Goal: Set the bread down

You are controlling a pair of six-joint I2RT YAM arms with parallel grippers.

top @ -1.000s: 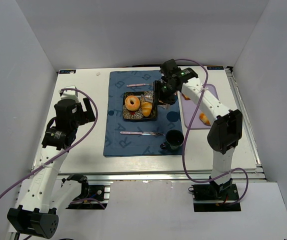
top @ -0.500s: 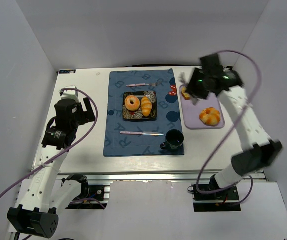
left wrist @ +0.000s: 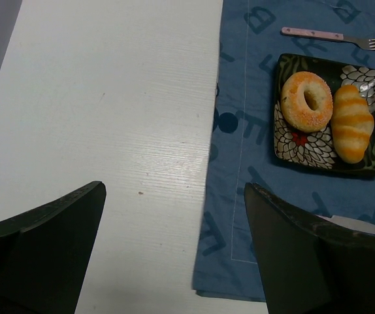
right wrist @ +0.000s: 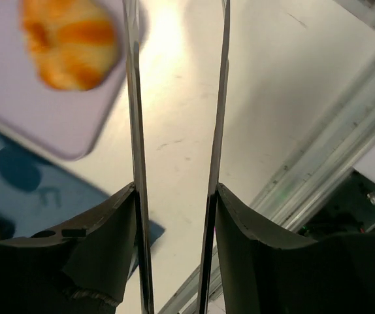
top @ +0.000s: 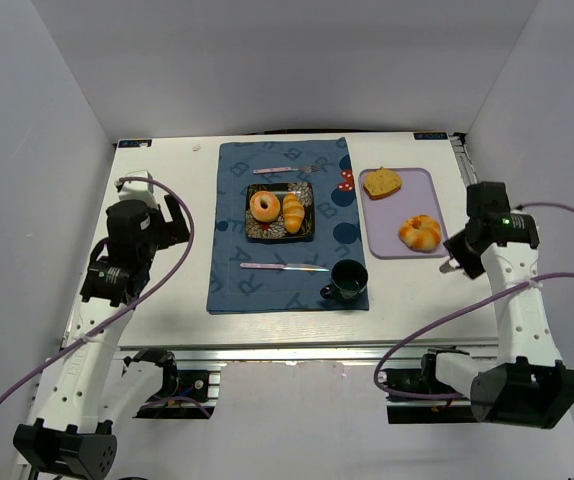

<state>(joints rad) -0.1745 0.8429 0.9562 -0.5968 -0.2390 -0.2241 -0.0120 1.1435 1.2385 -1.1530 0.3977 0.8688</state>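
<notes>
- Jaws of your right gripper [right wrist: 178,78] stood a narrow gap apart with nothing between them, just off the tray's near right corner. Your left gripper [left wrist: 174,188] hung wide apart and empty over the bare table [left wrist: 96,98].
- You had a striped roll [left wrist: 352,122] lying on the plate [left wrist: 285,154], just beside a sugared ring doughnut [left wrist: 306,100].
- I judged that placing done, since neither gripper held anything. Which piece the task meant, though, I could not say for certain.
- You had two pieces remaining on the lilac tray [top: 392,215]: a flat tan slice [top: 381,182] at the far end and a round, glazed bun [top: 420,232] nearer you, apart from each other.
- Your plate was square, dark and glossy with a floral pattern. The roll looked soft and ridged, the doughnut grainy.
- Around the plate, a blue cloth placemat [top: 232,270] carried a pink-handled fork [top: 285,169], a matching knife [top: 282,267] and a dark mug [top: 348,279].
</notes>
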